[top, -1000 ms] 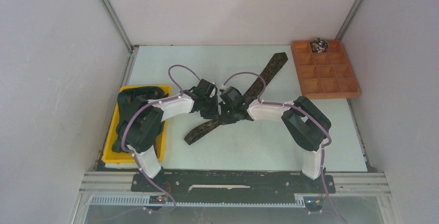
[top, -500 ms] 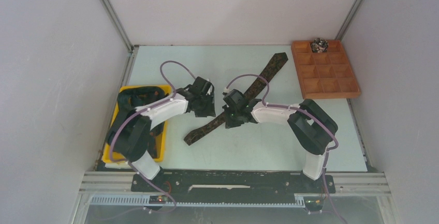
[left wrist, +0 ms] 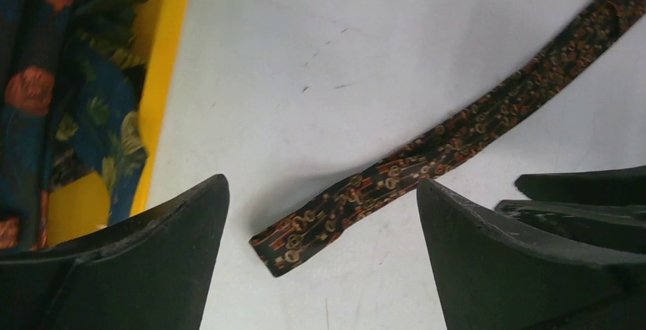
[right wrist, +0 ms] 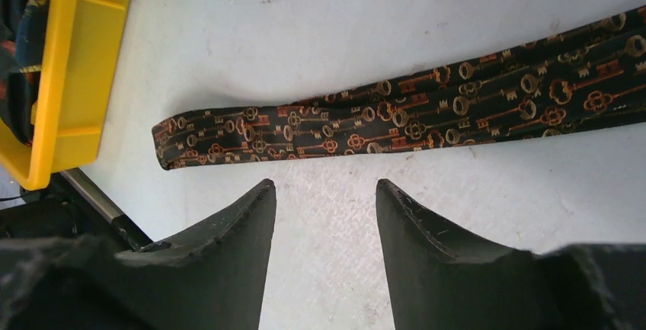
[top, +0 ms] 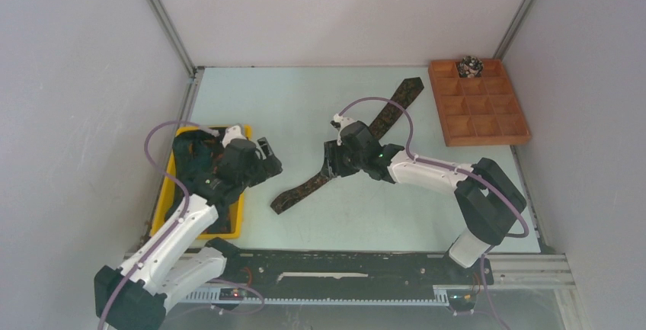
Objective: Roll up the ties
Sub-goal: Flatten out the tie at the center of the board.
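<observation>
A long dark tie point(top: 303, 188) with orange-brown key patterns lies flat and diagonal across the table. My right gripper point(top: 329, 164) hovers by its middle. In the right wrist view the gripper point(right wrist: 324, 185) is open over bare table, with the tie point(right wrist: 396, 120) just beyond the fingertips. My left gripper point(top: 268, 158) is beside the yellow bin, wide open. In the left wrist view the tie's narrow end point(left wrist: 305, 231) lies on the table below the open left gripper point(left wrist: 321, 184). A small rolled tie point(top: 470, 65) sits in the wooden tray's top row.
The yellow bin point(top: 163, 202) at the left holds more bundled ties point(top: 194, 155), floral ones in the left wrist view point(left wrist: 46, 94). The wooden compartment tray point(top: 480, 141) stands at the far right. White walls close in the table on three sides.
Both grippers opened and left the tie's middle. The left arm swung back toward the yellow bin. The right gripper shifted slightly away. The tie lies as before.
</observation>
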Robot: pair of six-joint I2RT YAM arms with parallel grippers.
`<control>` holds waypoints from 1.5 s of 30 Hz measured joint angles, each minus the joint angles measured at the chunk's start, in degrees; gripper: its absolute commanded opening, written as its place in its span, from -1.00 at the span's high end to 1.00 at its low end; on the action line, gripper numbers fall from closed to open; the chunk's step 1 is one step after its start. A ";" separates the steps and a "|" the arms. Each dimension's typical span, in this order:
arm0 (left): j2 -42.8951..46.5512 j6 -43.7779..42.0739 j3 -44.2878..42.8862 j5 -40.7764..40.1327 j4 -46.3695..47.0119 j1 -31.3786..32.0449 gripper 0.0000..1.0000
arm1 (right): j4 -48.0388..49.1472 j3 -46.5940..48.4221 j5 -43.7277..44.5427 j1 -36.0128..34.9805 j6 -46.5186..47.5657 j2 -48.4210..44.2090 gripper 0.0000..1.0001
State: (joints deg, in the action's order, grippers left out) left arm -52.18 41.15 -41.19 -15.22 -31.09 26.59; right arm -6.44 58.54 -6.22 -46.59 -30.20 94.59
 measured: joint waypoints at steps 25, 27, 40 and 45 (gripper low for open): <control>11.37 28.74 16.55 3.76 -9.11 -1.53 -0.13 | 3.21 -0.02 -3.87 5.95 1.42 0.02 0.02; 10.97 29.16 16.92 3.89 -9.14 -1.16 -0.09 | 3.21 -0.04 -4.04 6.25 1.51 0.26 0.02; 5.11 30.93 19.15 3.93 -5.75 2.25 0.06 | 5.44 -4.35 -5.22 7.21 1.53 0.42 0.05; 2.73 30.97 19.87 4.00 -3.26 2.54 0.11 | 5.70 -4.52 -5.27 7.69 1.53 0.42 0.05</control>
State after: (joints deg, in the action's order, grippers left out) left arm -49.45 72.12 -21.32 -11.22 -34.35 29.12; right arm -0.73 54.02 -11.49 -38.89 -28.67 95.00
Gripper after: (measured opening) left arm 0.460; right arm 0.477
